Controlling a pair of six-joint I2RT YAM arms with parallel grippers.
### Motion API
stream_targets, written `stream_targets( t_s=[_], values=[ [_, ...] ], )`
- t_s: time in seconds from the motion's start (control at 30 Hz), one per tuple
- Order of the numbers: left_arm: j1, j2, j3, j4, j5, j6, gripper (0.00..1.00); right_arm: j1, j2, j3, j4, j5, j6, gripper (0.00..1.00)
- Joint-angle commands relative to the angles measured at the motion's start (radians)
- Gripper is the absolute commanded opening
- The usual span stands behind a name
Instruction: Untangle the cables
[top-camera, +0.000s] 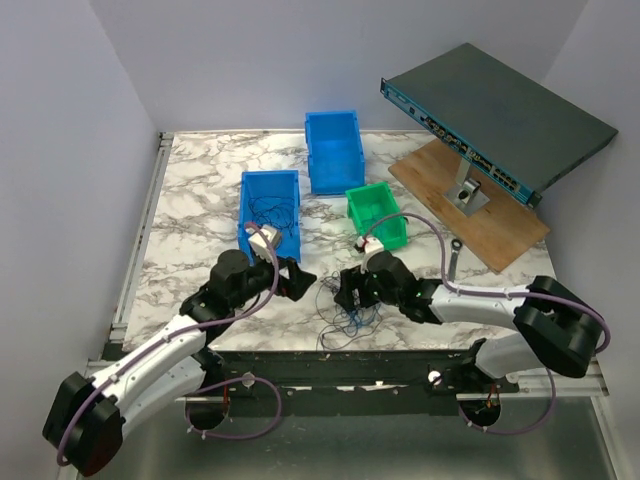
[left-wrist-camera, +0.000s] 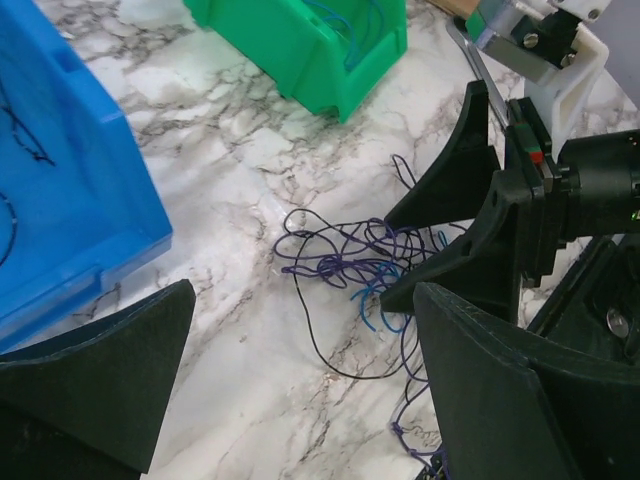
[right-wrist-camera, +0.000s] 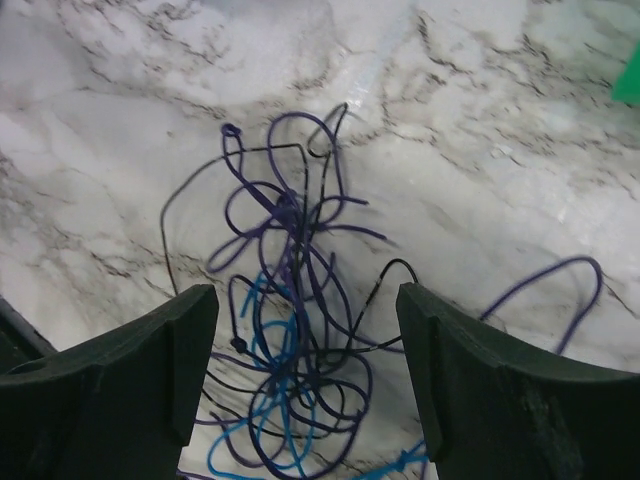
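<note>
Marble table (top-camera: 200, 190) — right gripper (right-wrist-camera: 305, 297) spread wide over tangled cables (right-wrist-camera: 288, 210).

I see the cables (right-wrist-camera: 290, 300) as one loose tangle lying flat on the marble worktop (right-wrist-camera: 120, 130), near its front edge. Thin purple wires (right-wrist-camera: 285, 205) loop over each other, a blue wire (right-wrist-camera: 245, 290) is snarled low in the bundle, and a black wire (right-wrist-camera: 164, 235) arcs out sideways.

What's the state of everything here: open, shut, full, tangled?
Cables: tangled in a heap.
Left end effector: open, empty.
Right end effector: open, empty, over the heap.
Near blue bin: holds dark cables.
Far blue bin: looks empty.
Green bin: holds blue cables.
Switch: propped at a tilt.
</note>
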Motion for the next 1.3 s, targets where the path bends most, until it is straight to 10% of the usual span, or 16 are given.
stream_targets(
  t_s=[0.0,0.4,0.87,1.27],
  values=[
    [-0.026,0.098,0.002,0.128,0.102,0.049,0.92,0.000,-0.093,-0.086,0.034,0.139,-0.013,0.80],
    [-0.065,0.203,0.031,0.128,0.136,0.067,0.87,0.001,-0.375,-0.290,0.158,0.266,0.038,0.76],
    [-0.178,0.428,0.139,0.031,0.126,0.096,0.72,0.000,-0.268,-0.259,0.180,0.130,0.006,0.64],
    [-0.211,0.620,0.278,-0.108,0.027,0.107,0.69,0.000,-0.349,-0.287,0.178,0.144,0.008,0.27]
  ],
)
